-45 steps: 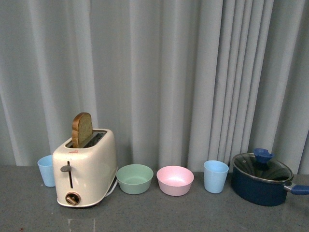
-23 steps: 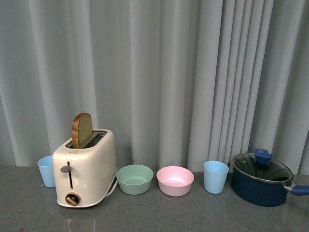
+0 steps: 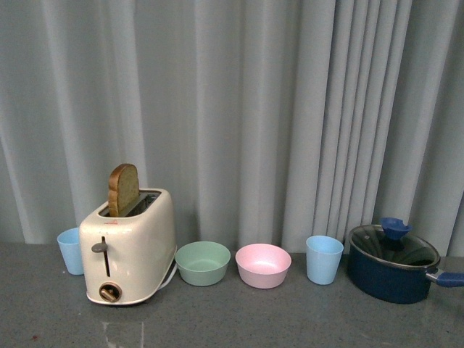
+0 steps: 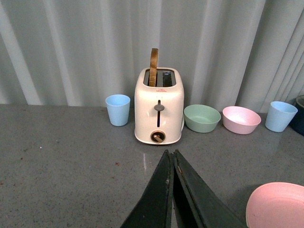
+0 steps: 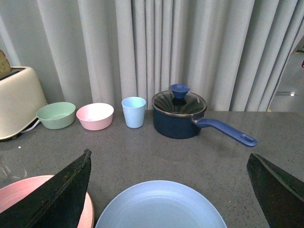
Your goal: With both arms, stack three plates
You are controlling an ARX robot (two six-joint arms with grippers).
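Along the pleated grey curtain I saw a cream two-slot toaster with a brown bread slice standing upright in it. A pale blue plastic cup sat just beside it. On its other side came a mint-green bowl, a pink bowl, a second pale blue cup and a glass-lidded dark blue saucepan, all on the grey countertop.

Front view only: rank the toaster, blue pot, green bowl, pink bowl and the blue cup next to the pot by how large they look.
1. toaster
2. blue pot
3. green bowl and pink bowl: alike, not ranked
4. blue cup next to the pot
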